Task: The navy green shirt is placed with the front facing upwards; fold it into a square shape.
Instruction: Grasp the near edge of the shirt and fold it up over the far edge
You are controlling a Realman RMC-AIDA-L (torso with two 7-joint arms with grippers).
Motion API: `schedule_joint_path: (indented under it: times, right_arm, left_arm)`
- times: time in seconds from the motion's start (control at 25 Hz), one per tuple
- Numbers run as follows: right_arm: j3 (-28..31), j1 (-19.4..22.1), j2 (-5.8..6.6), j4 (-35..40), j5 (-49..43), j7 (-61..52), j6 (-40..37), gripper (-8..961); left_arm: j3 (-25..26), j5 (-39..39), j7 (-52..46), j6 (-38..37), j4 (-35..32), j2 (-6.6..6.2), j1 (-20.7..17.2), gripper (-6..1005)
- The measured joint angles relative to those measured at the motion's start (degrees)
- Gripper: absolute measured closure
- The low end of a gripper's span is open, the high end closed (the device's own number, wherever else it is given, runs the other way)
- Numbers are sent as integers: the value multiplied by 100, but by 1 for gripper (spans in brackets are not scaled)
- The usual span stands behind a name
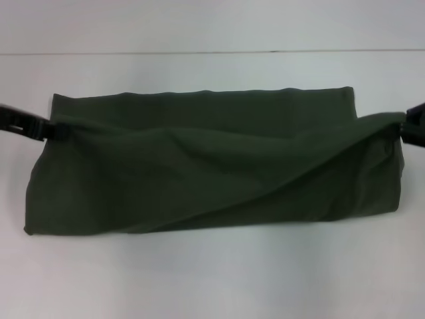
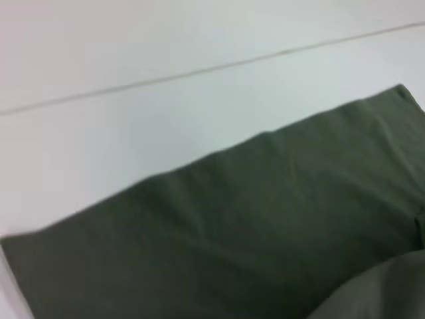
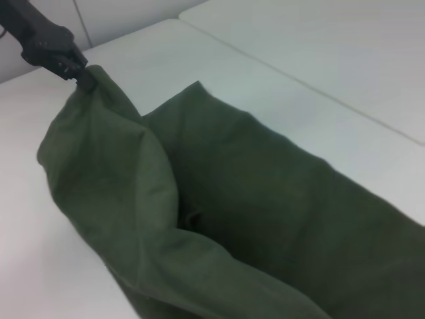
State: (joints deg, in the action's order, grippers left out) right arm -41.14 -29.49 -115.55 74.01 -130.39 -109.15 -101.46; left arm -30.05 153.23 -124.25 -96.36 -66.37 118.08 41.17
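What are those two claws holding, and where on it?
The navy green shirt: the left gripper pinches its left end, the right gripper its right end, lifting a fold.

The left gripper (image 1: 54, 129) reaches in from the left edge and the right gripper (image 1: 402, 129) from the right edge, level with each other, each pinched closed on cloth.

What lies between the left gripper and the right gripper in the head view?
Only the navy green shirt, lifted and stretched between the left gripper and the right gripper, each pinching one end. The head view shows this.
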Motion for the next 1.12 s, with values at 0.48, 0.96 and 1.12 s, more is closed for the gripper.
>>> schedule_joint_path:
  times: [0.48,0.96,1.12]
  right_arm:
    - [-39,-226,58,-567,-81,393,1374,933]
    - [-247,-692,-2,-1273,-277,629,2505,932]
    - [-271,-852,0,-1502,-284,755,2728,932]
  left_arm:
    - [-201,-13,-12,1134,435,65,82,966]
    - [-321,-13,-33,1943,589,181,194,966]
    - [-348,-12,-68,2150,710,171,229,966]
